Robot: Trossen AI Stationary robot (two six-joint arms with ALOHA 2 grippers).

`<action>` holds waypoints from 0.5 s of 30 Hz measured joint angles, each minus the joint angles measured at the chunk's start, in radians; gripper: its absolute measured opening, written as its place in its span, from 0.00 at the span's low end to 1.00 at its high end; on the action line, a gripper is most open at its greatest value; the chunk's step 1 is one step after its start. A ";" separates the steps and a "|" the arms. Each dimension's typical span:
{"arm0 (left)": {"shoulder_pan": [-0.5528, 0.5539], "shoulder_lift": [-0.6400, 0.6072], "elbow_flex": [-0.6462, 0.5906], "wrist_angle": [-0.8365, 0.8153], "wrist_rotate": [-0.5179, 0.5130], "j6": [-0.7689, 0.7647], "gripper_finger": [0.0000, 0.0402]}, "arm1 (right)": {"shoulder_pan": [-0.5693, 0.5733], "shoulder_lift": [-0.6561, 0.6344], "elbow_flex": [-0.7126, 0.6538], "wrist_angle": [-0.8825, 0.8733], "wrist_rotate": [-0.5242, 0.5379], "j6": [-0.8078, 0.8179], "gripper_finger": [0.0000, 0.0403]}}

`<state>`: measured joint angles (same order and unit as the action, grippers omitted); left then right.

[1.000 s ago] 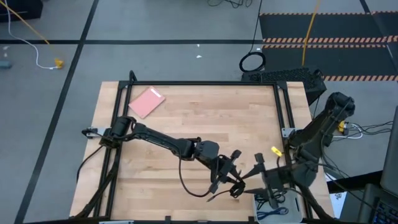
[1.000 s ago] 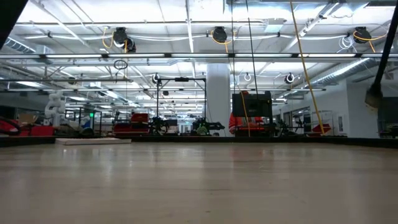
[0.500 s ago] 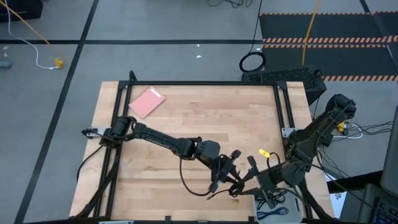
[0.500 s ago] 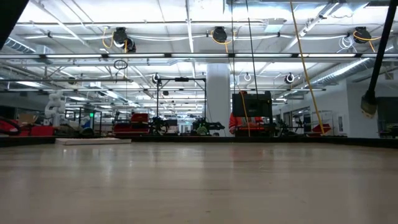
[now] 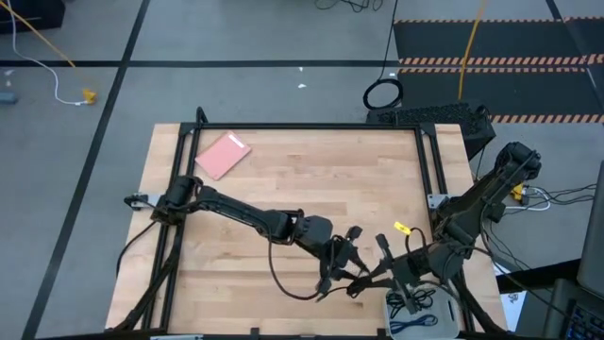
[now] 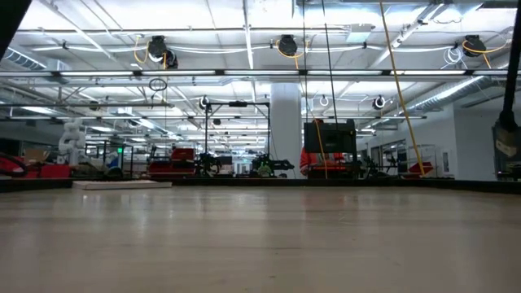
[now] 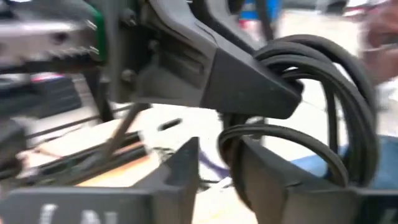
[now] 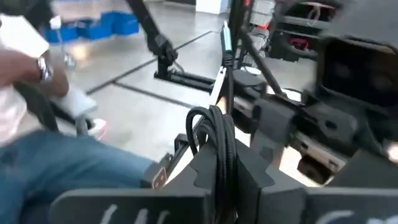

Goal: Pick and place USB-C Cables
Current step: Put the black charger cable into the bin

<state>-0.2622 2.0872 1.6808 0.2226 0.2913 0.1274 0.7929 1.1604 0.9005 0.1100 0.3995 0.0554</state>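
Observation:
A black USB-C cable [image 7: 323, 106], a looped bundle, hangs in the air between my two grippers over the table's near right part. My left gripper [image 5: 345, 271] reaches in from the left and is opening around it. My right gripper [image 5: 376, 269] meets it from the right and is shut on the same bundle [image 8: 219, 146]. More cables [image 5: 412, 304], black and purple-blue, lie in a white tray [image 5: 444, 323] at the near right corner. In the left wrist view my right gripper [image 7: 249, 87] shows just ahead, with the loops behind it. My left gripper has a lower loop of the black bundle [image 7: 229, 144] running down into the narrow gap between its two fingers; the fingers come level from the table's left. The bundle is clear of the table. My right gripper pinches several strands of the bundle [image 8: 222, 163] between its two fingers, coming from the table's right. The loop stands up above the fingers, clear of the table.
A pink pad [image 5: 224, 155] lies at the table's far left. A black frame [image 5: 302, 126] runs along the table's edges. A seated person [image 8: 56, 168] shows beyond the table in the right wrist view. A black coil [image 5: 382, 94] lies on the floor behind.
My right gripper has shut on the black cable bundle, beside my left gripper.

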 joint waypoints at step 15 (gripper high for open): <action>-0.119 -0.370 0.000 -0.694 -0.654 -0.083 0.57 | 0.084 -0.047 0.176 -0.265 0.150 0.302 0.03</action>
<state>-0.3808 1.7173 1.6810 -0.4714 -0.3625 0.0448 0.8770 1.1133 1.0760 -0.1549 0.5497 0.3571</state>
